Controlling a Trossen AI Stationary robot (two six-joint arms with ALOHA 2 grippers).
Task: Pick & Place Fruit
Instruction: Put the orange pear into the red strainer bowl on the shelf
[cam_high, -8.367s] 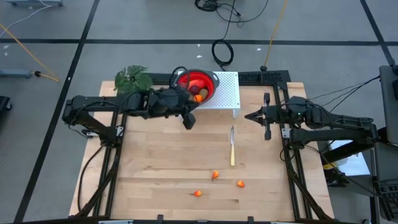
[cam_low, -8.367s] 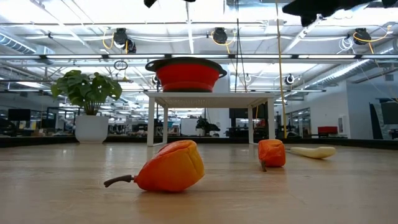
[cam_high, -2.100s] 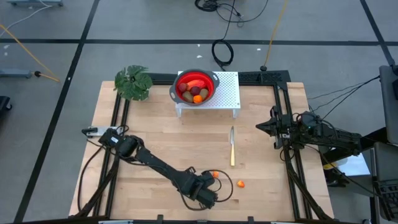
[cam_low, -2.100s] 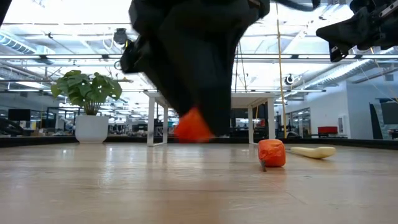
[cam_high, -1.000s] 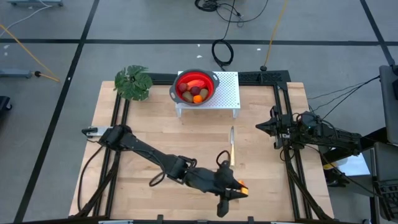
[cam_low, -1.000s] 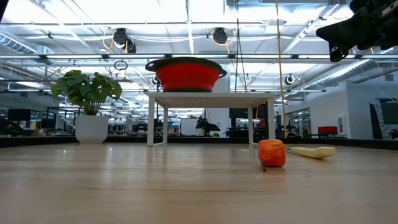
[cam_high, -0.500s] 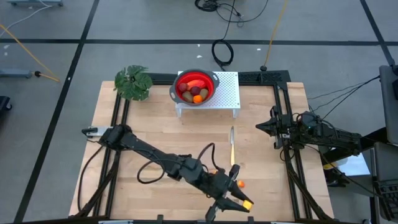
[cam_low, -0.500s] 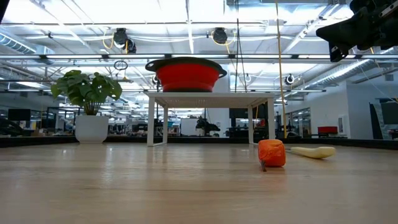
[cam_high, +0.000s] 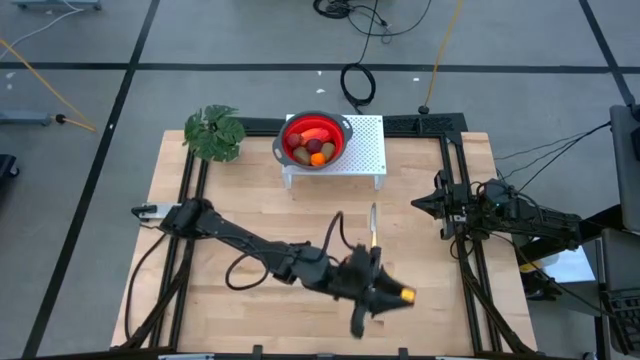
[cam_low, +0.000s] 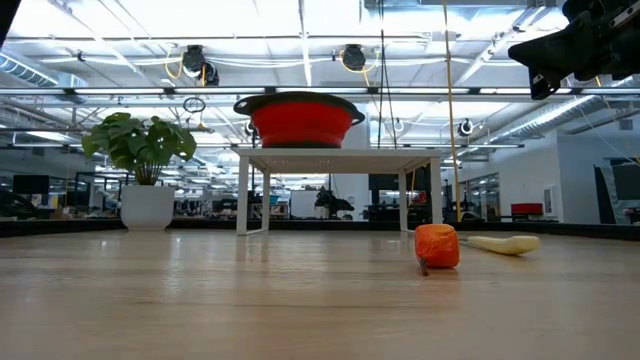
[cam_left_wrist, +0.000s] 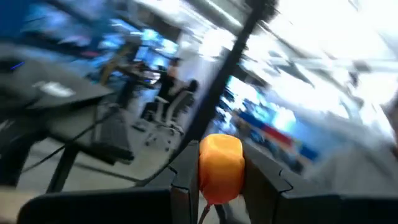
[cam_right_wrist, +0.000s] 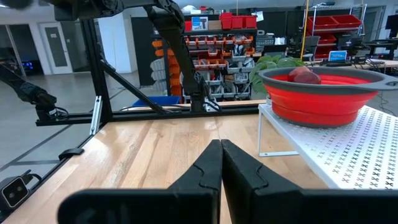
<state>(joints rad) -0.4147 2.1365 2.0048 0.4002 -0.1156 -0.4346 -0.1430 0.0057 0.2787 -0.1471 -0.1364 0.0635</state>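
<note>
My left gripper (cam_high: 400, 298) reaches over the table's near middle, shut on a small orange fruit (cam_high: 407, 295), which shows large between its fingers in the left wrist view (cam_left_wrist: 221, 168). Another orange fruit (cam_low: 436, 246) rests on the tabletop; in the high view my left arm covers it. The red bowl (cam_high: 316, 138) stands on a white perforated stand (cam_high: 368, 150) at the far middle and holds brown, dark-red and orange fruits. My right gripper (cam_high: 418, 204) waits shut at the right edge, raised above the table (cam_right_wrist: 221, 149). My left gripper pinches the orange fruit by its two opposite sides (cam_left_wrist: 205, 171) between its two fingers (cam_left_wrist: 261, 180). The fingers lie about level and point toward the table's right edge. The fruit is lifted clear of the table.
A slim knife (cam_high: 373, 235) lies on the table just beyond my left gripper, its length running near to far. A leafy green plant (cam_high: 214, 130) stands at the far left corner. Dark frame rails (cam_high: 462, 260) run along the table's left and right sides.
My left gripper has risen from the near middle of the table with the orange fruit and tipped its fingers up from pointing downward to about level. It has drifted a little toward the right edge. The fruit stays pinched and clear of the table.
</note>
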